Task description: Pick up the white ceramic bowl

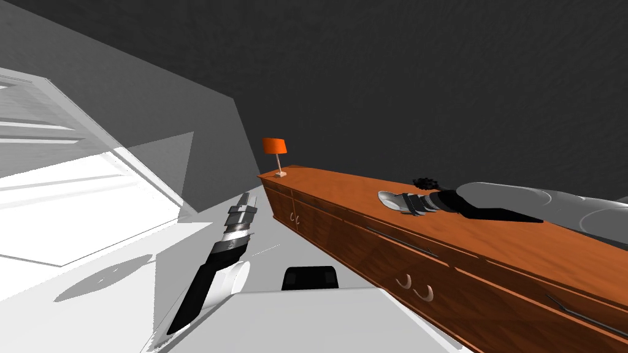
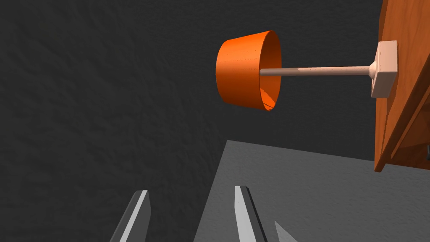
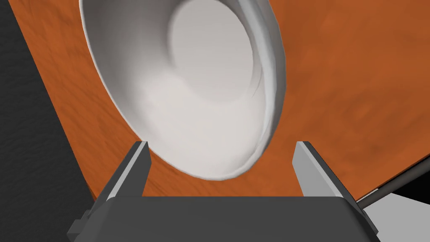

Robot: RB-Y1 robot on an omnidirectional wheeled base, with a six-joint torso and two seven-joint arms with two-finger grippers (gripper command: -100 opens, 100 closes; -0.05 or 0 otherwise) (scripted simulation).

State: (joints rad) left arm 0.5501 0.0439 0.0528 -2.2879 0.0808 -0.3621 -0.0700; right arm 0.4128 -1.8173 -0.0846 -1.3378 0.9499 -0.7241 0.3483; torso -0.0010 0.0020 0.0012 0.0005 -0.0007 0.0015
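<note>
White bowl [image 3: 189,84] sits on the orange-brown wooden worktop [image 3: 357,84], approx mid-length, w/ an orange lamp [image 1: 275,147] at the far left end. R arm reaches low across the worktop from the right, and the right gripper [image 3: 221,145] meets the bowl from above, at a slant. Its fingers stand wide, one on each side of the bowl's near rim. They're not pressing yet, so nothing is held. Prob. set wide to clear the rim's curve before closing. Step, as I judge it: final approach, w/ grasp and lift to come. Risk: the shallow sloped wall could slip out of thin blades if the pinch lands too near the edge. Left gripper [image 2: 191,197] hangs off the worktop's left end, fingers apart, empty, pointing toward the lamp. Parked out of the way, I think.
</note>
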